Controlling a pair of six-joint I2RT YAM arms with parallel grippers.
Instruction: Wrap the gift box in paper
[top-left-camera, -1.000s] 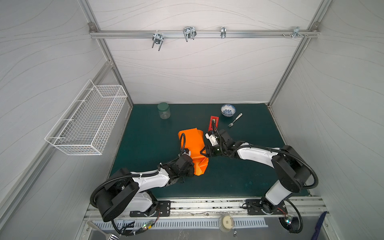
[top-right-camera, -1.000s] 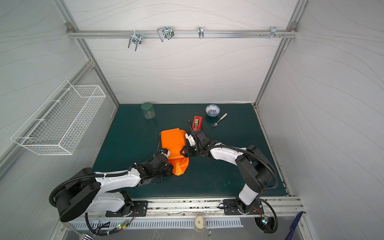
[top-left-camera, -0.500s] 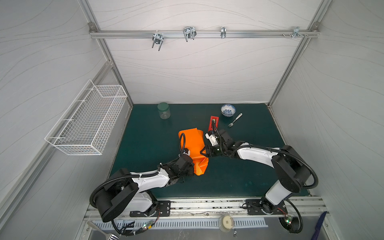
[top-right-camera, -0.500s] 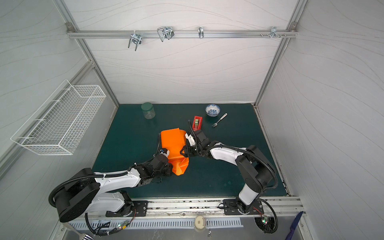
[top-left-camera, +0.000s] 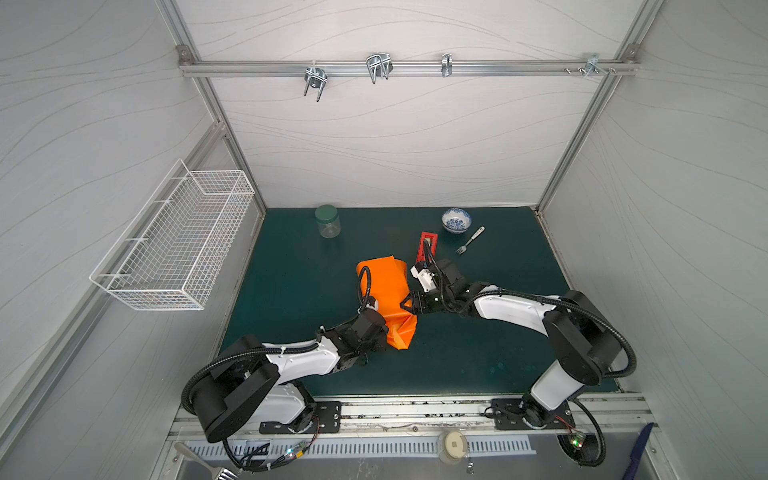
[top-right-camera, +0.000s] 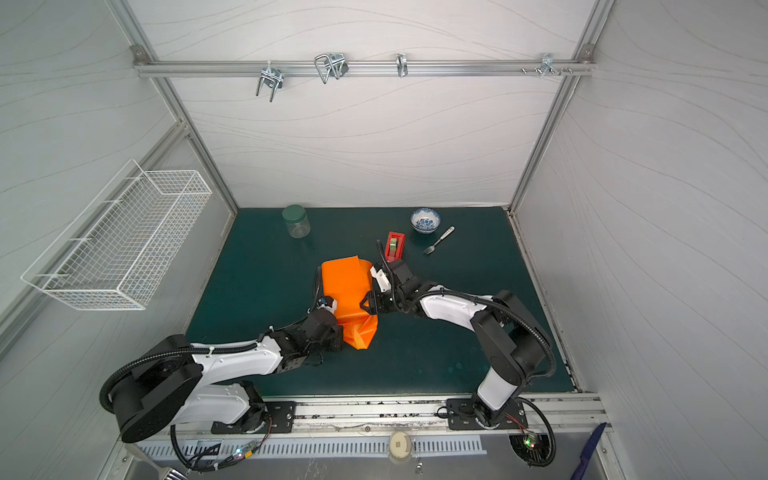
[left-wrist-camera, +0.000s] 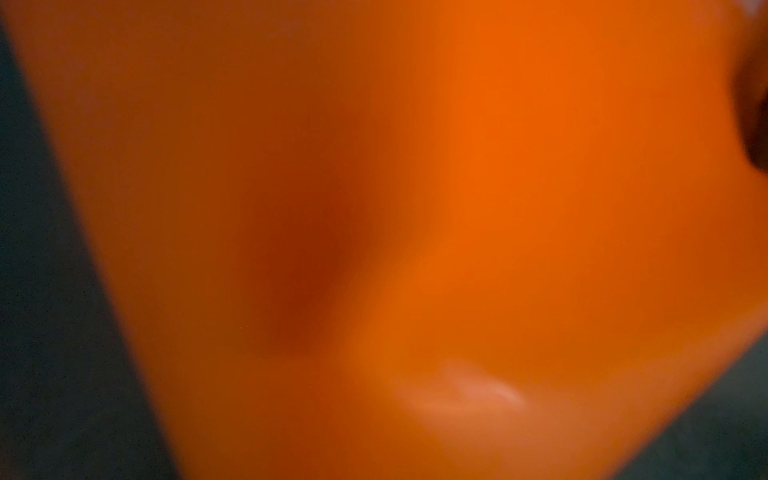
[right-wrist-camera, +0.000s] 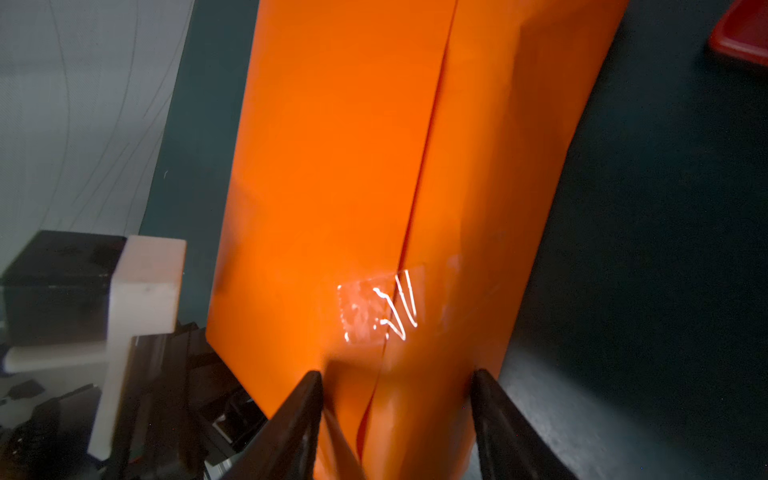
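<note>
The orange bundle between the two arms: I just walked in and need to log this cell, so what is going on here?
Two robot arms are wrapping a box in a large thin orange paper sheet on the dark green table mat. The paper is folded over so the box itself is hidden, and a clear strip of tape bridges the seam. The right gripper straddles the wrapped bundle's end, jaws against the paper on both sides. The left gripper is shut at the near end, where the paper is crumpled.

Paper (top-left-camera: 384, 286) mid-mat, tape dispenser (top-left-camera: 427, 245) just behind-right, bowl (top-left-camera: 456, 220) & fork (top-left-camera: 469, 241) further back-right, jar (top-left-camera: 327, 221) back-left.
</note>
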